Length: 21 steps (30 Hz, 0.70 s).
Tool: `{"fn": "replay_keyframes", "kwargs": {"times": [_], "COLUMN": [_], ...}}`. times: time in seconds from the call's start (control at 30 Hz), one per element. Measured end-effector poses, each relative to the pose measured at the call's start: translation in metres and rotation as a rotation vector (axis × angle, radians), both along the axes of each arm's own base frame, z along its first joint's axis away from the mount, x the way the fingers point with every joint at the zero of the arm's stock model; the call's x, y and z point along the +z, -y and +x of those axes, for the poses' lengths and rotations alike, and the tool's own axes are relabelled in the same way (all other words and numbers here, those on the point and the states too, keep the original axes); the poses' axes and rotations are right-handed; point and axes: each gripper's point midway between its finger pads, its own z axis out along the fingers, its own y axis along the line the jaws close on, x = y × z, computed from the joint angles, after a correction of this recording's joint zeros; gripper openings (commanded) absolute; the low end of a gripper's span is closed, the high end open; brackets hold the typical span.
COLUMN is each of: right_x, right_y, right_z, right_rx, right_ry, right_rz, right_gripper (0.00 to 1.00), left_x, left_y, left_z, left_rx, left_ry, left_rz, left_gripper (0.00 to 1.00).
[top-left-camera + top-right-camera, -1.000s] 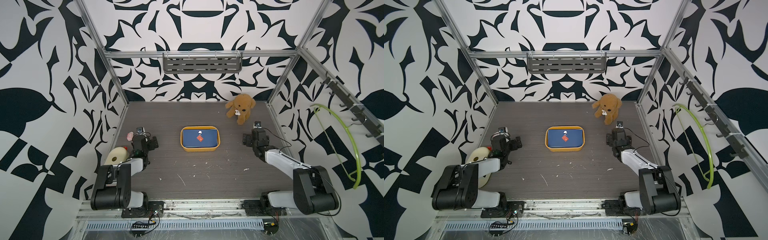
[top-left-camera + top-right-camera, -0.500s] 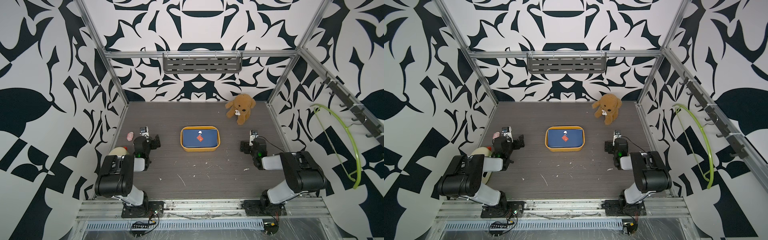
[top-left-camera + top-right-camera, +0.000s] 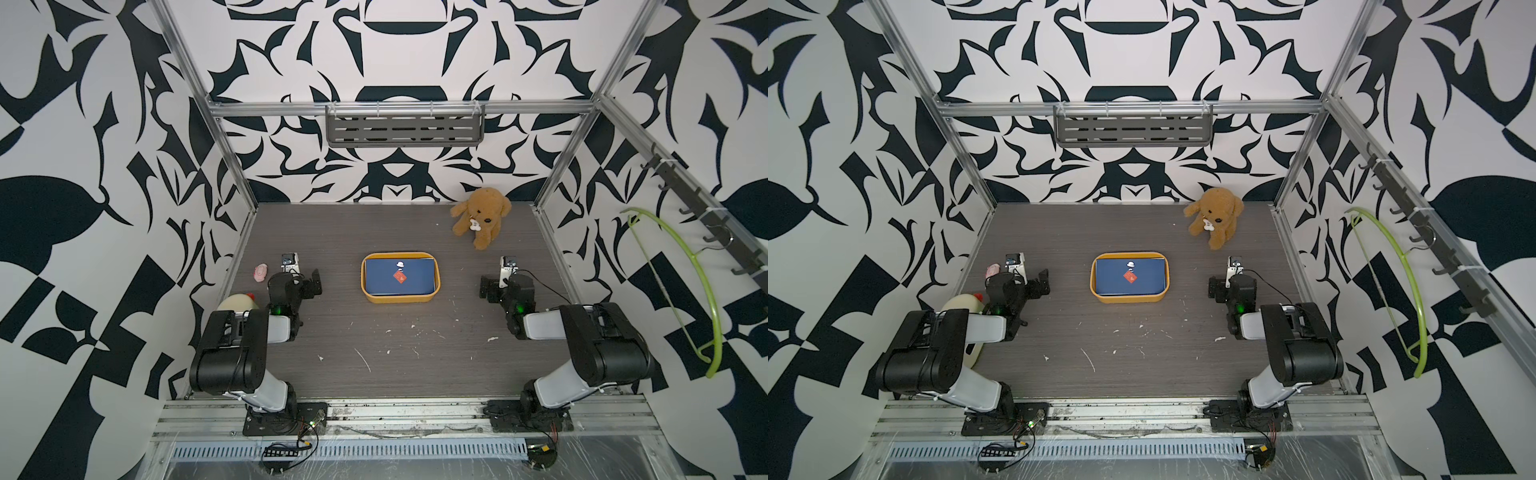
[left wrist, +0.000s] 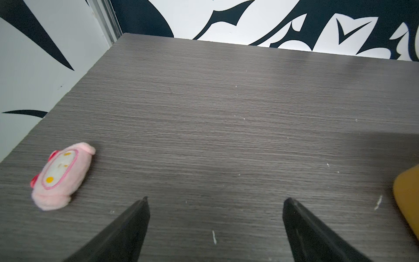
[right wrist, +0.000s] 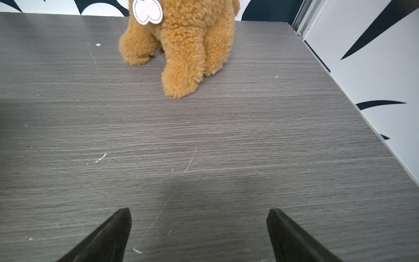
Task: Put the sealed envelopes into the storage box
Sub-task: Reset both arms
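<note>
The mustard-yellow storage box [image 3: 399,298] [image 3: 1128,299] sits mid-table in both top views. A navy sealed envelope [image 3: 417,284] [image 3: 1148,282] lies flat on top inside it, with a red diamond sticker and a small white one; anything under it is hidden. My left gripper [image 3: 305,282] [image 4: 215,199] rests low to the left of the box, open and empty over bare table. One corner of the box [image 4: 408,204] shows in the left wrist view. My right gripper [image 3: 496,286] [image 5: 199,211] sits low to the right of the box, open and empty.
A brown teddy bear [image 3: 480,216] [image 5: 188,45] sits at the back right, just beyond the right gripper. A small pink plush [image 3: 261,273] [image 4: 61,177] and a cream rounded object [image 3: 237,301] lie by the left wall. A green hanger [image 3: 706,291] hangs on the right wall.
Both grippers have stayed nearly where they were. Both grippers stayed open; the box and envelope have not moved.
</note>
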Motion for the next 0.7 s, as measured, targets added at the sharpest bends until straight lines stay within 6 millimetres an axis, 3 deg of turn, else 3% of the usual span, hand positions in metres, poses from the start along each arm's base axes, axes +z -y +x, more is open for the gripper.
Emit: {"fn": "replay_keyframes", "kwargs": {"times": [0.37,0.5,0.63,0.7], "right_x": [0.000,0.000,0.000,0.000], "right_y": [0.000,0.000,0.000,0.000], "right_z": [0.000,0.000,0.000,0.000], "right_rx": [0.000,0.000,0.000,0.000], "right_ry": [0.000,0.000,0.000,0.000], "right_rz": [0.000,0.000,0.000,0.000], "right_gripper": [0.99,0.99,1.00,0.99], "left_x": [0.000,0.005,0.007,0.008], "left_y": [0.001,-0.010,0.005,-0.001], "left_z": [0.000,-0.004,-0.006,-0.006], "left_rx": [-0.003,0.066,-0.034,0.005], "left_ry": [-0.001,0.027,0.041,0.045], "left_rz": [0.007,0.003,0.002,-0.002], "left_gripper": [0.99,0.99,0.99,0.99]}}
